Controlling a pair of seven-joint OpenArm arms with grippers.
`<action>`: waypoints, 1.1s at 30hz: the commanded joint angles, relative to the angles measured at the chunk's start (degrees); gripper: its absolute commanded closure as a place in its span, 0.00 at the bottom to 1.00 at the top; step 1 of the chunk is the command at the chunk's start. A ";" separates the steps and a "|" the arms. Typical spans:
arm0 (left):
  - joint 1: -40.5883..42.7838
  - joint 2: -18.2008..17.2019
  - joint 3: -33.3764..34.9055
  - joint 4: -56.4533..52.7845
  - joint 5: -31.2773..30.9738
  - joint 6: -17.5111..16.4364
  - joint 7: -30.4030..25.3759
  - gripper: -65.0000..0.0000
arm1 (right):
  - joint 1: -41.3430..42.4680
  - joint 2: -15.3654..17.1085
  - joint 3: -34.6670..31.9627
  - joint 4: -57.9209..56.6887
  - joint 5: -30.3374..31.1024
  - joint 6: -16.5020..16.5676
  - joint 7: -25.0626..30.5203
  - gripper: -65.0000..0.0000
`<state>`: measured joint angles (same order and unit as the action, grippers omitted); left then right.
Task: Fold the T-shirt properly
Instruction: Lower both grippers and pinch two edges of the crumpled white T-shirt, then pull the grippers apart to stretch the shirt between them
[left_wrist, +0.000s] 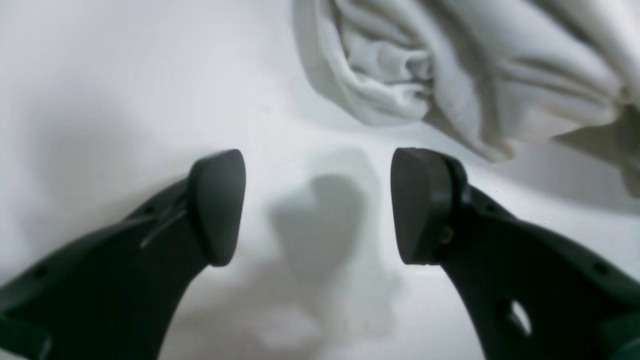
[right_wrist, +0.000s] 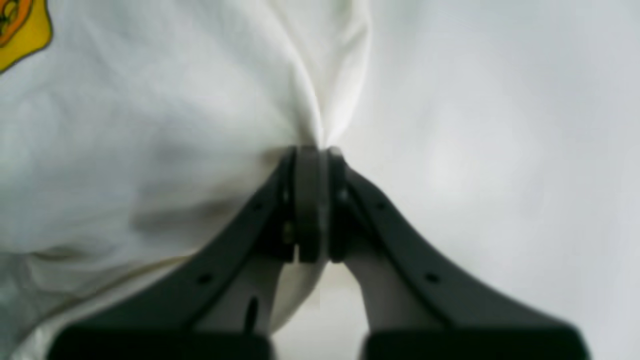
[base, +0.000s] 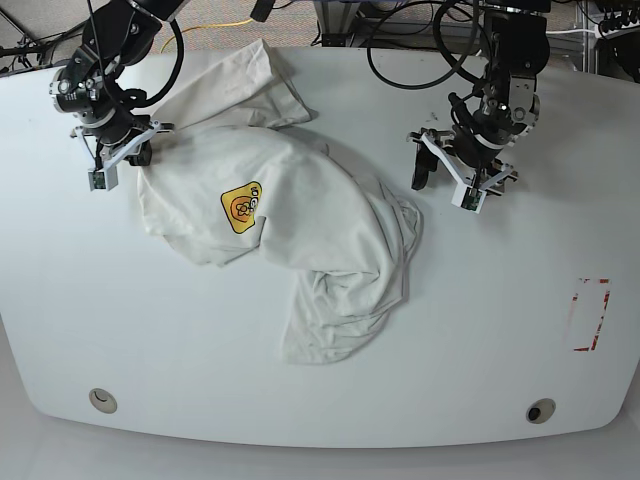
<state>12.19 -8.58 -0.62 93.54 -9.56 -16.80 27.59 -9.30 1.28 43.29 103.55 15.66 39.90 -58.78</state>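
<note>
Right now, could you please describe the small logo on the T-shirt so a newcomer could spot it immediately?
On the white table, a crumpled white T-shirt sprawls left of centre. Near its left side, close to where the right gripper pinches the fabric, sits the logo: a small yellow-orange square, the only coloured patch on the cloth.

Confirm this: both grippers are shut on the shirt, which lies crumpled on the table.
Not both. Only the right gripper is shut on the shirt. The left wrist view shows the left gripper open over the bare table, holding nothing. The shirt does lie crumpled.
</note>
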 joint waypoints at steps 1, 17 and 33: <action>-2.03 -0.08 -0.21 -0.92 -0.59 -0.21 -1.53 0.34 | 0.20 0.61 0.18 3.75 0.74 0.10 -0.07 1.00; -10.73 2.03 7.88 -13.84 -0.50 -6.90 -1.62 0.42 | -1.47 0.35 0.18 8.23 0.82 0.10 -1.22 1.00; -14.69 -2.10 8.93 -11.38 -0.42 -6.72 -1.44 1.00 | -0.94 0.26 0.18 8.15 0.65 0.10 -1.22 1.00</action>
<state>-1.80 -8.54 8.75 78.30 -10.37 -24.18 26.46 -11.51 0.91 43.31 110.56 15.70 39.97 -61.19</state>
